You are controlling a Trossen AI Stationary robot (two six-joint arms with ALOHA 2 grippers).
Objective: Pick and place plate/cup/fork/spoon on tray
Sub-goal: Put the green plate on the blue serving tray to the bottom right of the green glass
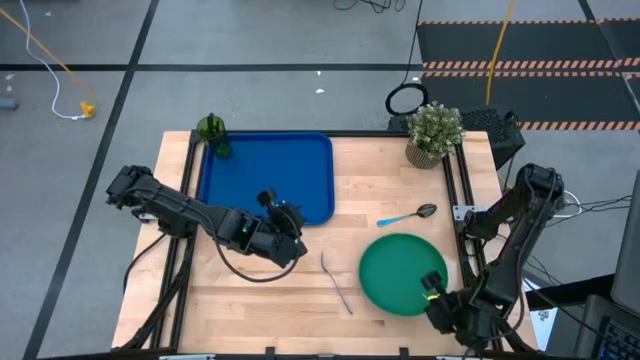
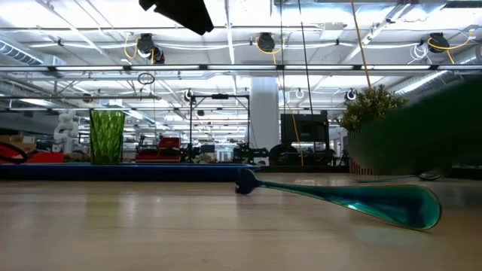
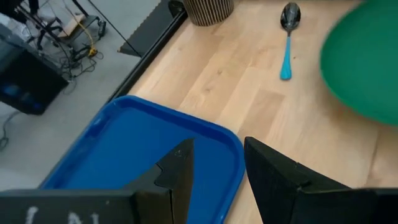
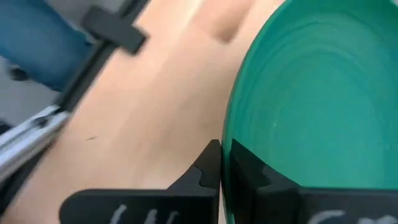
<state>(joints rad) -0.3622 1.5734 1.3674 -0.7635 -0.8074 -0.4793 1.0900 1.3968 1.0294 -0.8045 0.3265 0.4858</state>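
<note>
The plate (image 1: pixel 402 272) is tilted up above the wooden surface (image 1: pixel 390 190), off the tray's (image 1: pixel 240 170) right corner, well apart from it. The right gripper (image 1: pixel 436 290) sits at the plate's rim on the side farthest from the tray, and its jaws are pinched together on that thin edge, one finger over the lip and one under, as the right wrist view shows (image 4: pixel 221 163).

The plate looks like light, stiff, smooth plastic, so it should lift easily. A pinch at one point of the rim leaves the wide disc hanging off to one side, so it may sag or slip if swung fast.

The left gripper (image 1: pixel 283 212) hovers over the tray's near right corner, jaws partly apart and empty. The spoon (image 1: pixel 408 215) lies just beyond the plate's far edge; the fork (image 1: pixel 336 281) lies just beside the plate, toward the tray.
</note>
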